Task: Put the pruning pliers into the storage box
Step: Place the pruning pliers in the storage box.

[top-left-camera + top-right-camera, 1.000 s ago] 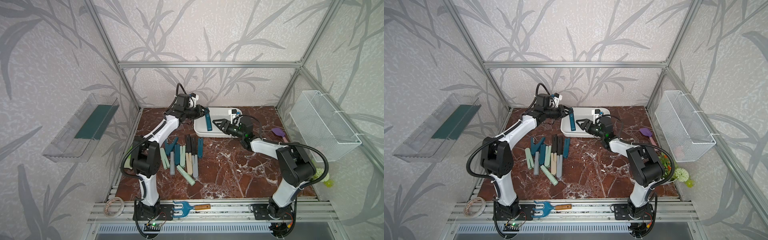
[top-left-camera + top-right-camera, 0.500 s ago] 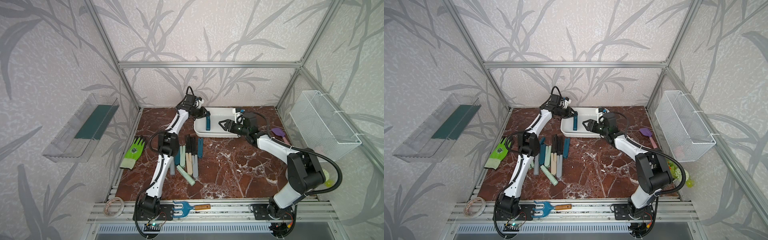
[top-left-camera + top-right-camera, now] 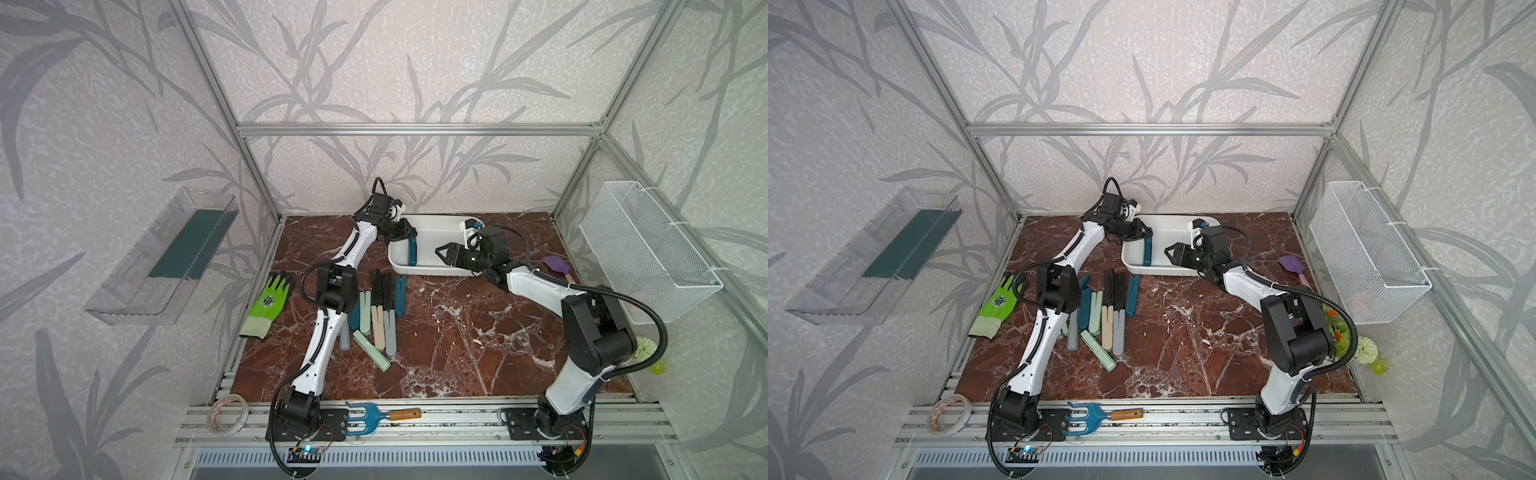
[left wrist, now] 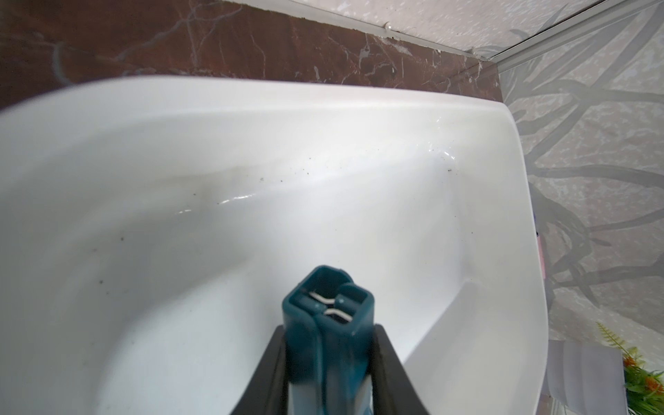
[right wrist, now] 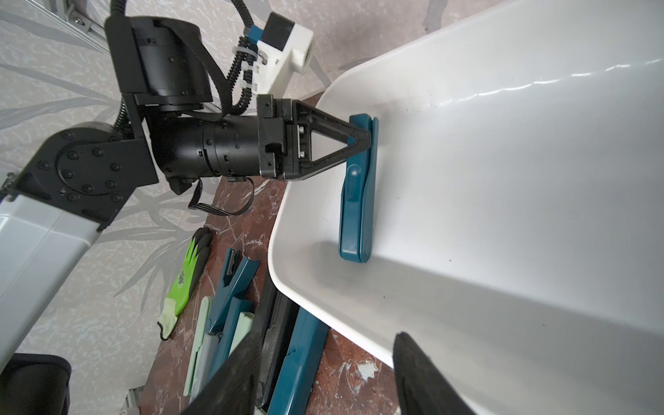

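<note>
Reaching fwd w/ arm stretched, left gripper (image 5: 363, 138) is clamping 1 teal pruning plier (image 5: 355, 215) upright inside storage box (image 3: 432, 226); right gripper (image 3: 440, 252) is hovering half-spread, empty.

- My left arm (image 3: 328, 332) and my right arm (image 3: 536, 286) have white link shells and black joint housings.
- My left gripper (image 5: 363, 138), the part nearest the storage box (image 5: 503, 179), is black.
- Its fingers (image 5: 334, 125) are open triangular frames, fixed with small silver screws.
- Behind it, away from the box, a black ribbed cable (image 5: 247, 94) goes to a white camera block (image 5: 284, 43) with a blue plug.
- Still farther from the box, a round black joint cover (image 5: 88, 165) carries a ring of screws.
</note>
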Available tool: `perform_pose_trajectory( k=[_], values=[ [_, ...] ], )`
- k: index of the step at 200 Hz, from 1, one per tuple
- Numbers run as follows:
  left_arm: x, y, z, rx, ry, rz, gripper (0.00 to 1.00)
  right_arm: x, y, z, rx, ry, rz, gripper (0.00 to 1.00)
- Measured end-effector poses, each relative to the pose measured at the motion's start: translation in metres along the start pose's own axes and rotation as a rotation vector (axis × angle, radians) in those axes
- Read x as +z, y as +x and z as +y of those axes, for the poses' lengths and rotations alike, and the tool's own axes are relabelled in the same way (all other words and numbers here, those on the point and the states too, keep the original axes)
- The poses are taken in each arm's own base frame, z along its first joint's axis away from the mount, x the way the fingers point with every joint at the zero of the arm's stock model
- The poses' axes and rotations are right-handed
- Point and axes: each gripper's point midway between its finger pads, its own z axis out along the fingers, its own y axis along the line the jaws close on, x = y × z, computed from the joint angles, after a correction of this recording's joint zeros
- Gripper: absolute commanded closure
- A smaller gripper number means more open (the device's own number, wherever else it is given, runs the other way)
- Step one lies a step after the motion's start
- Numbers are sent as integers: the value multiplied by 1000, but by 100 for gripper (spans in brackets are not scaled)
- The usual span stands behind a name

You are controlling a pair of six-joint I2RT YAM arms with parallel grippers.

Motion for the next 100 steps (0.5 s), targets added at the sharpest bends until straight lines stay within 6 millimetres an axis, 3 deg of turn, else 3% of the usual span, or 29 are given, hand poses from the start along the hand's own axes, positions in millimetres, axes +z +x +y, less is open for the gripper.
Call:
perform_pose_trajectory(
  k=[26, 69, 100],
  values=[
    [2, 0, 1, 17, -31, -6, 76, 1, 3, -4, -19, 24, 7, 41],
    [5, 1, 5, 34, -75, -12, 64, 1, -1, -7, -57, 60, 0, 41],
    [6, 1, 4, 54, -89, -13, 50, 1, 1, -10, -65, 75, 4, 41]
  ],
)
